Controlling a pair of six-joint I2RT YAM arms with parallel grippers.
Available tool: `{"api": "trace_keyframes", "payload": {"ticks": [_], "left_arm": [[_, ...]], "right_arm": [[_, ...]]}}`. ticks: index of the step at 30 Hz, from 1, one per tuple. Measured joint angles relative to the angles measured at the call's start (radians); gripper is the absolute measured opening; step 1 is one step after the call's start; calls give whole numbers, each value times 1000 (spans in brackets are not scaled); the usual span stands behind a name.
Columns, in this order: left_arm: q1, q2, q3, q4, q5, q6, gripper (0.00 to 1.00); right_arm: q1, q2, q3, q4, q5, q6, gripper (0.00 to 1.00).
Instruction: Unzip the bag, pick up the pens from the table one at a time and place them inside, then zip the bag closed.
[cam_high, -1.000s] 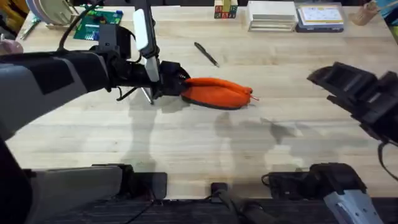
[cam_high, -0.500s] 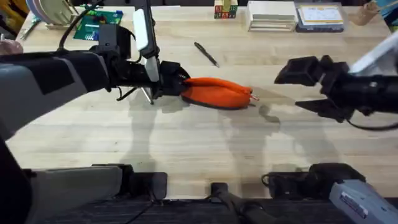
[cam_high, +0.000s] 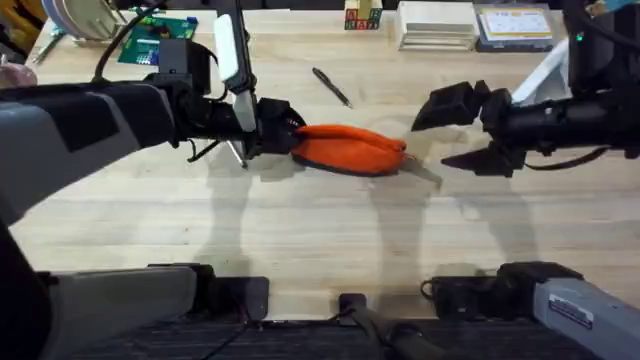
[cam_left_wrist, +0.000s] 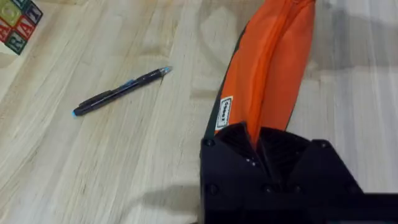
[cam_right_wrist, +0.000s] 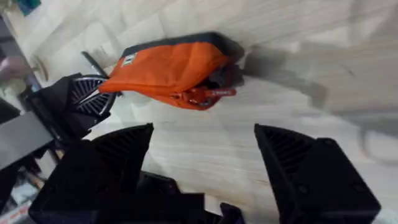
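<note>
Bag (cam_high: 350, 148) lies lengthwise across mid-frame, left hand (cam_high: 278, 128) clamped on its left end, right hand (cam_high: 452, 132) agape just beside its right-end zipper pull (cam_right_wrist: 214, 93).

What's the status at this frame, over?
Left gripper shut on the bag's end. Right gripper open, short of the zipper pull. One pen on the table.

Your light plank table (cam_high: 300, 230), orange zip pouch (cam_high: 350, 148) lying mid-table, one dark pen (cam_high: 331, 87) beyond it, possibly lettered blocks (cam_high: 363, 16) at the far edge
</note>
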Motion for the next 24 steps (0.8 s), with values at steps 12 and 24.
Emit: {"api": "trace_keyframes", "payload": {"ticks": [12,24], "left_arm": [[0,0,0,0,0,0,43],[0,0,0,0,0,0,44]], "right_arm": [[0,2,-24,56,-54,-88,997],[0,3,-265,392,-201,-52,996]]}}
